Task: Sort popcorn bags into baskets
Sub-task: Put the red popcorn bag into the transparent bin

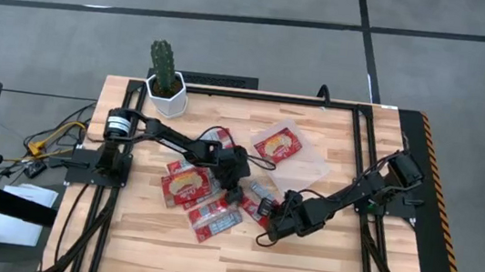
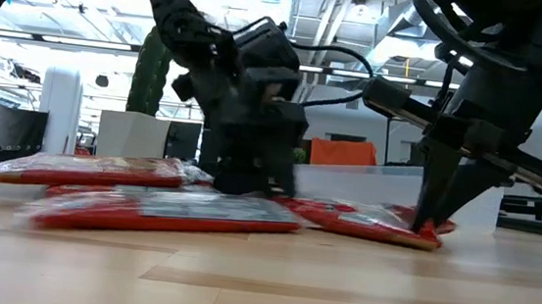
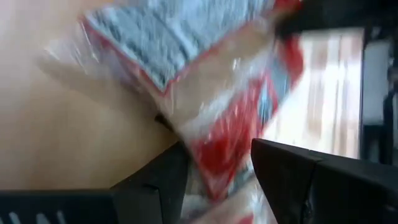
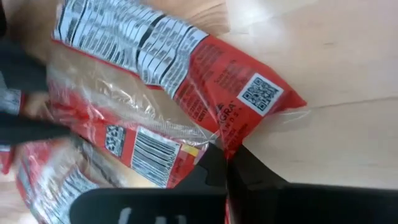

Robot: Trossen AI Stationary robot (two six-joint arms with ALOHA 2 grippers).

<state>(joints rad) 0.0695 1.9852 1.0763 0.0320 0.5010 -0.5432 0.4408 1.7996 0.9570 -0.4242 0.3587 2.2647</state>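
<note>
Several red foil popcorn bags (image 1: 189,187) lie flat in a loose pile at the table's middle. One more bag (image 1: 278,145) lies in the clear tray (image 1: 314,163) toward the far right. My left gripper (image 1: 235,186) is low over the pile. In the left wrist view it (image 3: 217,177) is open, with one finger on each side of a bag (image 3: 214,134). My right gripper (image 1: 272,222) is at the pile's right side, shut on a bag (image 4: 186,81) that lies back side up. My left gripper has a bag between its open fingers (image 3: 292,174); I cannot tell whether they touch it. My right gripper pinches the red bag's side edge (image 4: 229,142) near the QR-code corner between its fingertips, slanting down from the table's right. The bag (image 2: 363,221) lies on the table.
A white pot with a cactus (image 1: 166,86) stands at the far left corner. A black frame rail (image 1: 353,167) runs along the right, past the tray. Bare wood (image 1: 237,264) lies along the near edge.
</note>
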